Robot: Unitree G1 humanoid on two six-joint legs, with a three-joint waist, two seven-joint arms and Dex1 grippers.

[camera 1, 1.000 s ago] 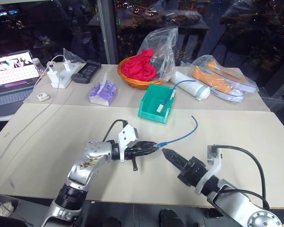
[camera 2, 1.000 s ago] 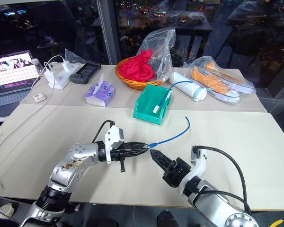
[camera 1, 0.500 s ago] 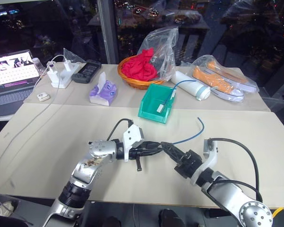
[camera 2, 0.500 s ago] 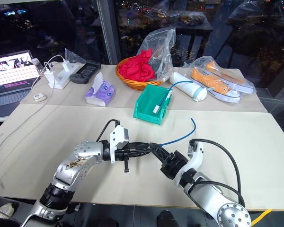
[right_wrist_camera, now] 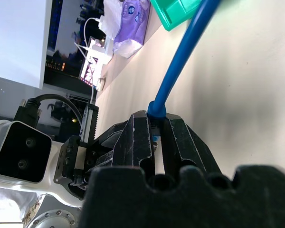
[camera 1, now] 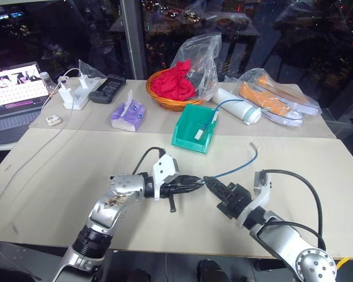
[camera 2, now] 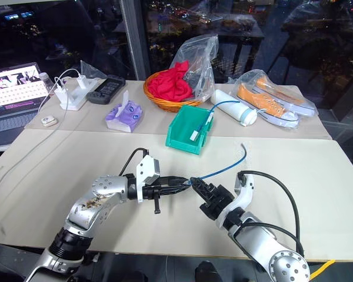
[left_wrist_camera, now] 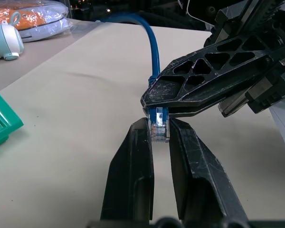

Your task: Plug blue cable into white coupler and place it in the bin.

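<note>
The blue cable (camera 1: 234, 168) hangs above the table, and both grippers meet at its near plug. My left gripper (camera 1: 199, 180) is shut on the clear plug (left_wrist_camera: 159, 129). My right gripper (camera 1: 207, 181) is shut on the blue boot right behind the plug, with its fingers (left_wrist_camera: 213, 80) against the left gripper's tips. From there the cable arcs up to a free end (camera 1: 251, 147) in the air. The teal bin (camera 1: 188, 145) stands beyond the grippers. In it lies a small white coupler (camera 1: 198, 134), from which a second thin blue cord runs out.
Behind the bin stand a wicker basket of red cloth (camera 1: 172, 88), a purple tissue pack (camera 1: 128, 116), a white cylinder (camera 1: 238, 107) and bagged orange shoes (camera 1: 276, 100). A laptop (camera 1: 15, 88), a white charger (camera 1: 76, 94) and its long cord are at the far left.
My right gripper came up from the lower right to the left gripper's tip and shut on the cable. The cable's free end moved slightly to the right. The left gripper kept its hold.
</note>
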